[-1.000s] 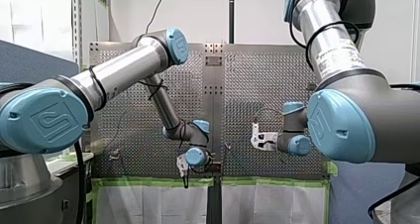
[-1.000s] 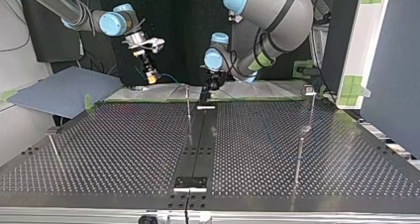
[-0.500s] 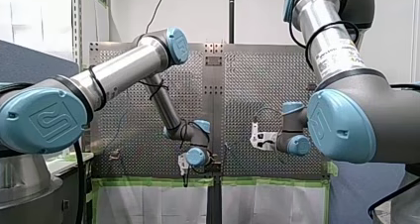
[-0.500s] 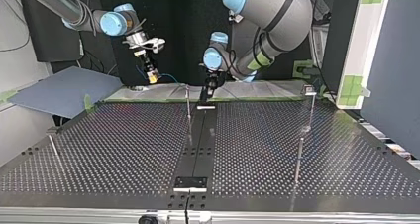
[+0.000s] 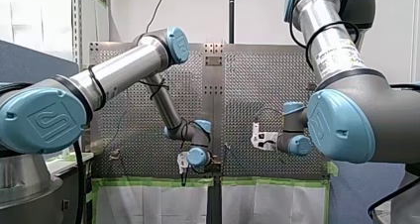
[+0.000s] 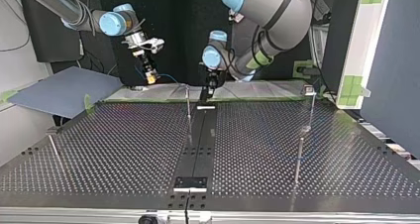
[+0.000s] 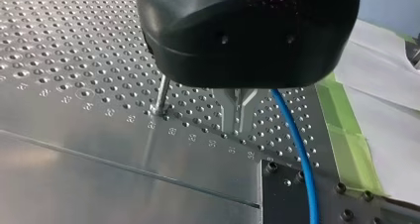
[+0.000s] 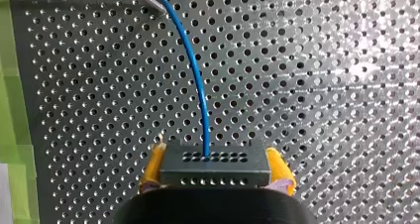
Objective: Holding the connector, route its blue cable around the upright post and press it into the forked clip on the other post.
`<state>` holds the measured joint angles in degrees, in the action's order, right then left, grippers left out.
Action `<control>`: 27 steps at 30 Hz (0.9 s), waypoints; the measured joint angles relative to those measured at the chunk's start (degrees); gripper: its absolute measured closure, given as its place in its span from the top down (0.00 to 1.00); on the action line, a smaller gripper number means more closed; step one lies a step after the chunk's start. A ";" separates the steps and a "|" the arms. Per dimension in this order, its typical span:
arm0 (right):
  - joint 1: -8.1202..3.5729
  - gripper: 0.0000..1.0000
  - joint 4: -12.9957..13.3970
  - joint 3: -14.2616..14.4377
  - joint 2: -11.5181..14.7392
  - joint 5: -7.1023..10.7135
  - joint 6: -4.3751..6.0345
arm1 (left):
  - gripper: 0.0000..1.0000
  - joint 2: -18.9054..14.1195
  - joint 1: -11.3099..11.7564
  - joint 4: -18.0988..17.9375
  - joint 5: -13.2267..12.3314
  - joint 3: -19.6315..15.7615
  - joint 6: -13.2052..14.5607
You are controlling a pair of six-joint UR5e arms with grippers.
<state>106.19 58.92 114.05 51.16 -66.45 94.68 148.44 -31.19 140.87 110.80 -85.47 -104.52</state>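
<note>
In the right wrist view my right gripper (image 8: 214, 177) is shut on the dark grey connector (image 8: 214, 164), which sits between its yellow pads (image 8: 278, 167). The blue cable (image 8: 195, 70) rises from the connector and curves ahead over the perforated plate. In the top view that gripper (image 6: 151, 76) hangs above the table's far edge at the left. My left gripper (image 7: 237, 120) has its metal fingers together, tips down on the plate, with the blue cable (image 7: 297, 149) running just beside them. A thin upright post (image 7: 161, 95) stands on its other side. In the top view my left gripper (image 6: 208, 89) is beside the middle post (image 6: 188, 102).
More thin posts stand on the perforated table (image 6: 124, 149): one at the top view's far right (image 6: 312, 107), one nearer on the right (image 6: 298, 159), one at the near left (image 6: 54, 149). Green tape (image 7: 346, 144) lines the plate's edge by my left gripper.
My left gripper's wrist has shifted slightly toward the top view's left, staying low by the middle post. My right gripper has held the connector almost still.
</note>
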 joint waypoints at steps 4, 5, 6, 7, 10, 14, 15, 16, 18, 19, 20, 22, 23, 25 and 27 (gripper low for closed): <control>-0.45 0.00 0.12 -0.01 -0.02 -1.04 0.40 | 0.00 -1.26 -0.47 -1.72 1.50 -1.62 -0.42; -0.57 0.00 0.14 -0.01 -0.02 -1.22 0.48 | 0.00 -1.66 -0.56 -2.17 1.64 -2.04 -0.67; -0.70 0.00 0.17 -0.01 -0.03 -1.36 0.57 | 0.00 -2.06 -0.67 -2.66 1.74 -2.50 -0.86; -0.86 0.00 0.23 0.00 -0.03 -1.48 0.69 | 0.00 -2.48 -0.84 -3.28 1.81 -3.15 -0.98; -1.33 0.00 0.49 -0.14 -0.02 -1.57 1.15 | 0.00 -3.03 -1.38 -4.86 1.96 -4.39 -0.83; -1.95 0.00 0.70 -0.48 -0.02 -1.58 1.65 | 0.00 -3.19 -2.34 -6.14 2.12 -4.88 -0.64; -2.08 0.00 0.71 -0.51 -0.02 -1.58 1.71 | 0.00 -3.20 -2.53 -6.26 2.11 -4.90 -0.62; -2.22 0.00 0.70 -0.55 -0.02 -1.59 1.77 | 0.00 -3.20 -2.75 -6.36 2.10 -4.92 -0.61; -2.38 0.00 0.67 -0.57 -0.03 -1.59 1.86 | 0.00 -3.20 -3.00 -6.43 2.07 -4.96 -0.60; -2.46 0.00 0.68 -0.57 -0.03 -1.59 1.94 | 0.00 -3.20 -3.14 -6.45 2.06 -4.96 -0.60; -2.50 0.00 0.67 -0.57 -0.03 -1.59 1.99 | 0.00 -3.20 -3.23 -6.45 2.06 -4.96 -0.59; -2.57 0.00 0.61 -0.56 -0.04 -1.59 2.05 | 0.00 -3.20 -3.45 -6.46 2.08 -5.00 -0.59; -2.58 0.00 0.56 -0.56 -0.06 -1.59 2.07 | 0.00 -3.20 -3.55 -6.47 2.10 -5.01 -0.59; -2.58 0.00 0.36 -0.56 -0.05 -1.57 2.01 | 0.00 -3.21 -3.80 -6.47 2.14 -5.02 -0.61; -2.58 0.00 0.07 -0.55 -0.05 -1.58 1.90 | 0.00 -3.20 -3.95 -6.48 2.16 -5.02 -0.68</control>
<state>103.60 58.99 113.50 51.11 -68.03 96.58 145.24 -35.14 134.39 112.96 -90.49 -105.20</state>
